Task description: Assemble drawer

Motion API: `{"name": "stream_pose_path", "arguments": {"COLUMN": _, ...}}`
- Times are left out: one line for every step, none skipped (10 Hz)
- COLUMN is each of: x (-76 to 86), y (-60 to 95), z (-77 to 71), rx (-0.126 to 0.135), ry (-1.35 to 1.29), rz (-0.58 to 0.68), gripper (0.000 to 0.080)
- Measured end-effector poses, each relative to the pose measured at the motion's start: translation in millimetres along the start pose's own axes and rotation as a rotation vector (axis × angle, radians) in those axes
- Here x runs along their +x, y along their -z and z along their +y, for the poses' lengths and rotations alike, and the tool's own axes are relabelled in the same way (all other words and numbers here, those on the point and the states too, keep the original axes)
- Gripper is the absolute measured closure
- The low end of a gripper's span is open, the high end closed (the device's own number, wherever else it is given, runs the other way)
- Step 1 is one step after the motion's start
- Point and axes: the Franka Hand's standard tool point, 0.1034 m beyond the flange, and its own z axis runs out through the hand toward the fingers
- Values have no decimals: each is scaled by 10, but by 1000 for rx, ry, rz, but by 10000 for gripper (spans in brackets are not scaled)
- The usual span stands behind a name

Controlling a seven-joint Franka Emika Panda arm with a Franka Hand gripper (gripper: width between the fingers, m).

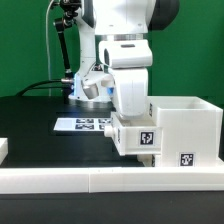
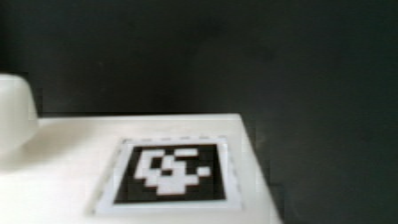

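The large white boxy casing (image 1: 185,125) stands at the exterior view's right, with a square tag on its front. A white tray (image 1: 135,135) with a tag on its face sits against the casing's left side, partly in it. My gripper (image 1: 130,108) comes straight down onto this tray, and its fingertips are hidden behind the tray's wall. The wrist view shows the tray's white surface (image 2: 71,135) and its tag (image 2: 173,172) very close, with a rounded white part (image 2: 13,110) at the edge. No fingers show there. The second tray is shut, its front partly in view below the first.
The marker board (image 1: 82,124) lies flat on the black table behind the tray. A low white rail (image 1: 100,181) runs along the table's front edge. A white block (image 1: 3,149) sits at the exterior view's far left. Cables and a stand are at the back.
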Motion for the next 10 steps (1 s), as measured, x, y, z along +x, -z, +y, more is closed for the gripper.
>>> {"name": "stream_pose_path", "arguments": {"x": 17, "y": -3, "z": -1, "rx": 0, "ry": -2, "rz": 0, "gripper": 757}}
{"name": "stream_pose_path", "arguments": {"x": 18, "y": -5, "z": -2, "rx": -1, "ry": -5, "rz": 0, "gripper": 757}}
{"name": "stream_pose_path", "arguments": {"x": 13, "y": -5, "z": -2, "rx": -1, "ry": -6, "rz": 0, "gripper": 757}}
{"name": "stream_pose_path", "arguments": {"x": 12, "y": -6, "z": -3, "rx": 0, "ry": -6, "rz": 0, "gripper": 757}}
{"name": "stream_pose_path", "arguments": {"x": 13, "y": -6, "z": -3, "rx": 0, "ry": -8, "rz": 0, "gripper": 673}}
{"name": "stream_pose_path", "arguments": {"x": 22, "y": -5, "z": -3, "rx": 0, "ry": -10, "rz": 1, "gripper": 453}}
{"name": "stream_pose_path", "arguments": {"x": 32, "y": 1, "z": -1, "rx": -1, "ry": -9, "rz": 1, "gripper": 453}}
{"name": "stream_pose_path", "arguments": {"x": 32, "y": 28, "z": 8, "rx": -5, "ry": -8, "rz": 0, "gripper": 316}}
{"name": "stream_pose_path", "arguments": {"x": 31, "y": 66, "z": 16, "rx": -7, "ry": -9, "rz": -3, "gripper": 206}}
{"name": "stream_pose_path", "arguments": {"x": 33, "y": 149, "z": 25, "rx": -8, "ry": -16, "rz": -8, "gripper": 206}}
